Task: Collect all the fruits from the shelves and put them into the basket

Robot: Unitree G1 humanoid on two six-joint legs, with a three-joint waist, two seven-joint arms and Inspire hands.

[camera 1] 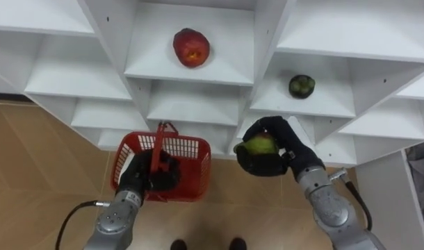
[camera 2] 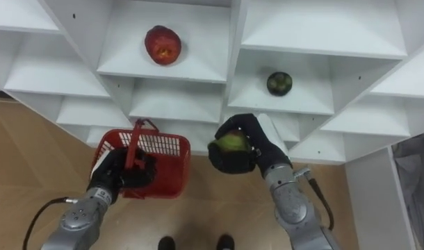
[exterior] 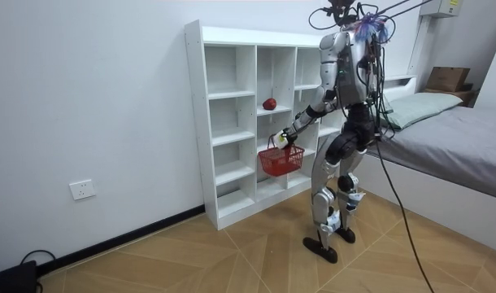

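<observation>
My right hand [camera 1: 274, 149] [camera 2: 248, 146] is curled round a green fruit [camera 1: 259, 144] [camera 2: 229, 142] in front of the white closet [camera 1: 198, 69] [exterior: 248, 114], just right of the red basket [camera 1: 172, 165] [camera 2: 153, 161] [exterior: 280, 159]. My left hand [camera 1: 148, 173] [camera 2: 121, 171] grips the basket's upright red handle and holds the basket at waist height. A red apple [camera 1: 191, 47] [camera 2: 163, 44] [exterior: 269, 103] lies on the middle shelf. A dark green fruit [camera 1: 302, 86] [camera 2: 279, 83] sits on the shelf to its right.
I stand on the wooden floor [exterior: 232, 252] facing the closet, close to its shelves. A bed [exterior: 459, 138] with a pillow stands to my right, at the room view's right. A grey bed corner [camera 1: 422, 180] shows at the far right.
</observation>
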